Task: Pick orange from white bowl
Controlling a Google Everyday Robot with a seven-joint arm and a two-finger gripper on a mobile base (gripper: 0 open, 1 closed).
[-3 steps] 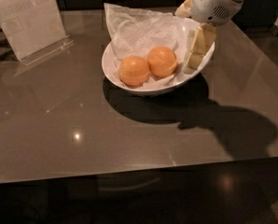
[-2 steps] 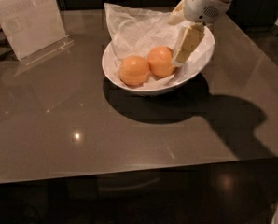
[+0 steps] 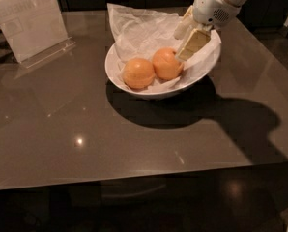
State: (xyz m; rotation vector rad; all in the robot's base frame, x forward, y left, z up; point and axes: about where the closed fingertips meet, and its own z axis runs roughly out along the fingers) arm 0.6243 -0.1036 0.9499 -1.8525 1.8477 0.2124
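My gripper [image 3: 186, 38] hangs in the wide glossy white bowl [image 3: 134, 88] near the grey counter [image 3: 86, 129]'s far edge, fingers [image 3: 194, 42] spread just beside the deeper-coloured round orange [image 3: 166, 64]. The print on the far-left corner's clear-stand paper placard [image 3: 30, 21] is unreadable.

The pincer [image 3: 181, 47] hangs with jaws apart over the right side of the white bowl [image 3: 134, 88], just beside the orange [image 3: 166, 64]. A paler orange [image 3: 138, 73] touches its left flank (blocking that side). Crumpled paper [image 3: 134, 28] rises behind. Approach from above is unobstructed.

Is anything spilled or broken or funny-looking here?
Nothing is spilled or broken. The crumpled paper just pokes messily over the white bowl rim. The gripper hangs beside the orange, next to the paler orange.
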